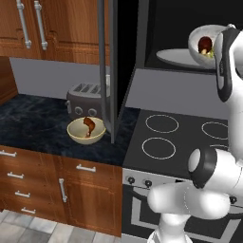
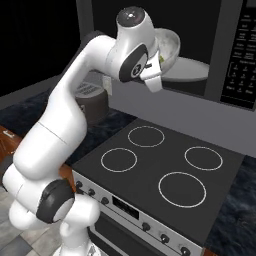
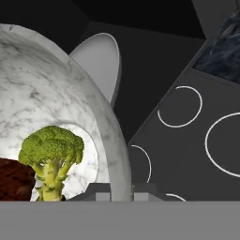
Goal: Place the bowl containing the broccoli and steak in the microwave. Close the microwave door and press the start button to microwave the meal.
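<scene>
The white marbled bowl [image 1: 198, 40] hangs tilted at the mouth of the open microwave [image 1: 180, 19], just above the round pale turntable plate [image 1: 176, 58]. Inside it lie the dark steak [image 1: 205, 43] and the green broccoli [image 3: 51, 150]. My gripper [image 3: 122, 192] is shut on the bowl's rim [image 3: 115, 154], one finger on each side of the wall. From the right base view the bowl [image 2: 169, 46] sits behind my hand, over the plate [image 2: 194, 70]. The microwave door [image 1: 108, 71] stands swung open to the left, seen edge-on.
A tan-yellow bowl [image 1: 86, 130] with a drumstick sits on the dark counter beside a grey toaster [image 1: 84, 97]. The black stovetop [image 1: 180, 137] with its ring burners lies under the microwave. The microwave's button panel [image 2: 243, 42] is at the right.
</scene>
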Available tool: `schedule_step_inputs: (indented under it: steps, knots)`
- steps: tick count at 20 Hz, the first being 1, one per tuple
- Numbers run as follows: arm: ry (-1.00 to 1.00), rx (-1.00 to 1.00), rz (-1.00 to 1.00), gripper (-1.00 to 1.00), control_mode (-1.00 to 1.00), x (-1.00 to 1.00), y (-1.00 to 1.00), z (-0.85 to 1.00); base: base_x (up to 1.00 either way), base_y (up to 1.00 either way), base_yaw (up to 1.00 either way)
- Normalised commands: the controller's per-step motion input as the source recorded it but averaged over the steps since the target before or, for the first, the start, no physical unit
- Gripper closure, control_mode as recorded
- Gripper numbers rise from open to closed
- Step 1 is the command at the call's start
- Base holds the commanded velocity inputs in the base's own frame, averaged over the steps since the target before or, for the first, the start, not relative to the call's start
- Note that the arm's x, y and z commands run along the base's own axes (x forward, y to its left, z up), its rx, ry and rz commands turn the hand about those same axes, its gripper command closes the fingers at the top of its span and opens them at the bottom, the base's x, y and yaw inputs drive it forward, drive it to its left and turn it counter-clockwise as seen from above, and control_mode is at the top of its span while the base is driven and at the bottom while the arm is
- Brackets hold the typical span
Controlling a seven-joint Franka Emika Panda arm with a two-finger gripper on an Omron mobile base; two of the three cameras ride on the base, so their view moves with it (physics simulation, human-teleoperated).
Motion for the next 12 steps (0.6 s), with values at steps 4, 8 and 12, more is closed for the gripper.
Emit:
schedule_step_inputs:
  steps: [4, 8, 12]
  knots:
    - [0.02, 0.02, 0.0, 1.0, -1.0, 0.53, -0.22, -0.06, 0.0, 0.0, 0.0]
    - [0.04, 0.0, 0.0, 1.0, -1.0, 0.54, -0.16, -0.17, 0.0, 0.0, 0.0]
    - [0.05, 0.0, 0.0, 1.0, -1.0, 0.57, -0.21, -0.08, 0.0, 0.0, 0.0]
